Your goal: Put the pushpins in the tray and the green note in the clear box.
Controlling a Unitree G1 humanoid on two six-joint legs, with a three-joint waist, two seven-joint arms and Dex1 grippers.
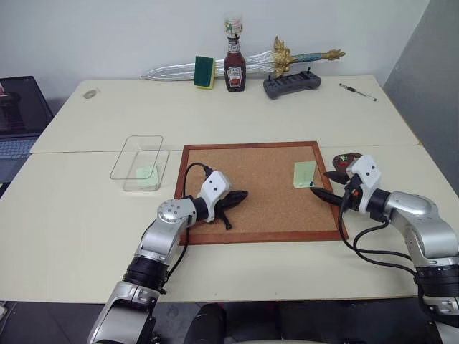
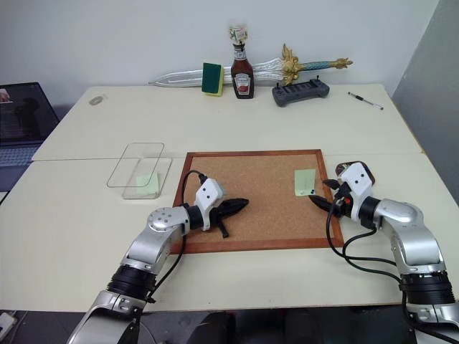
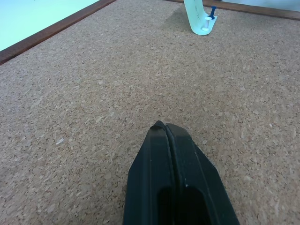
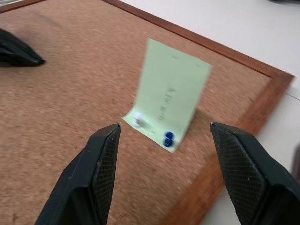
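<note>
Right now we are looking at the cork board (image 1: 251, 190) as our landmark, lying in the middle of the desk (image 1: 86, 215). A green note (image 1: 304, 174) is sitting on the board's right part, near its right frame, with its long axis running from the near edge toward the far edge. Two pushpins, one white (image 4: 138, 120) and one blue (image 4: 168, 138), are holding the note's near end to the cork.

Our right claw (image 4: 164, 140) is hovering just off the board's right frame, its fingers spread wide and pinching nothing. In the right wrist view the note and both pins are lying straight ahead between the two fingers, a short way beyond the tips, with the blue pin nearer the middle of the gap. That is the relation we are judging the next move by: the claw is already pointing at the pins, so a short advance along its own line should bring a pin between the fingers.

Our left claw (image 1: 233, 198) is resting low over the board's left part with its fingers pressed together and empty, well apart from the note, so the right arm is clearly nearer.

The tray (image 1: 349, 159) is sitting on the desk just beyond the board's right frame. The clear box (image 1: 140, 162) is standing just off the board's left frame, with another green note (image 1: 147, 173) inside.
</note>
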